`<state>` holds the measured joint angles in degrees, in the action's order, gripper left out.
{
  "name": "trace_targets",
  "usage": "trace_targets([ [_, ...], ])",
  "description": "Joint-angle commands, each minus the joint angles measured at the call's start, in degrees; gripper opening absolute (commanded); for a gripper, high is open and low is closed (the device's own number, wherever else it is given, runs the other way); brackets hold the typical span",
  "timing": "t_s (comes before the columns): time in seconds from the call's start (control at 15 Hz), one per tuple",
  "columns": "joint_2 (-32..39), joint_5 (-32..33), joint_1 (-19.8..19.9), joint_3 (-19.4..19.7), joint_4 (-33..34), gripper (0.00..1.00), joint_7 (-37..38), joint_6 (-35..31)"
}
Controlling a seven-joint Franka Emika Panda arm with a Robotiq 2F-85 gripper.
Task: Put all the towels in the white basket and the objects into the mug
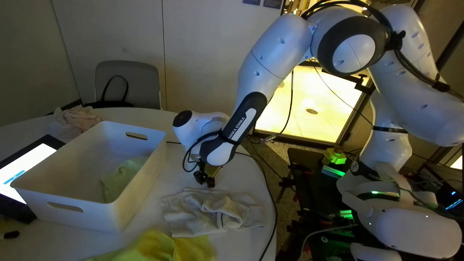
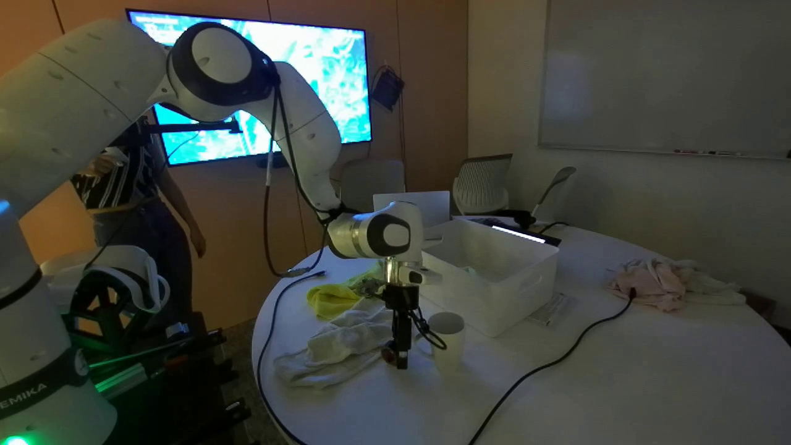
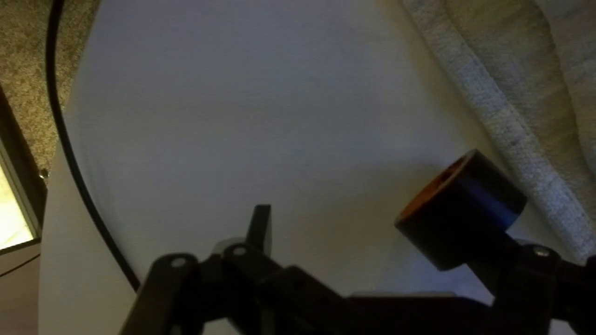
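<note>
Inside the white basket (image 1: 139, 214) lies the pale green towel (image 1: 123, 177). The off-white towel (image 1: 214, 214) is crumpled on the table, with the bright yellow towel (image 1: 156, 250) beside it. My gripper (image 2: 395, 358) points down near the off-white towel, its jaws wide apart (image 3: 363, 223). The mug (image 2: 450, 349) stands upright between gripper and basket in an exterior view. A dark cylinder with an orange inside (image 3: 461, 209) covers the end of one finger (image 3: 486, 267) in the wrist view. Whether it hangs on that finger or lies in front, I cannot tell. The opposite finger (image 3: 260, 228) is apart from it.
A pinkish cloth (image 2: 655, 281) lies farther along the table. Beside the basket sits a dark tablet (image 1: 27, 170) with a lit screen. A black cable (image 2: 556, 346) crosses the tabletop, and another cable (image 3: 74, 158) follows the table's edge.
</note>
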<state>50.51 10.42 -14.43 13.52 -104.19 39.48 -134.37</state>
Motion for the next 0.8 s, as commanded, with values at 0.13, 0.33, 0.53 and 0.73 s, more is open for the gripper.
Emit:
trace_targets([
  [0.13,-2.8,1.9,-2.3,0.1,-1.0,1.0,1.3,7.1],
  [0.33,-2.6,2.4,-2.7,-0.4,0.1,1.0,1.8,10.9],
  [0.53,-1.7,3.5,-2.8,-0.5,1.1,1.0,2.2,11.8],
  [0.73,-0.6,5.1,-2.5,-0.7,1.9,1.0,1.7,10.9],
])
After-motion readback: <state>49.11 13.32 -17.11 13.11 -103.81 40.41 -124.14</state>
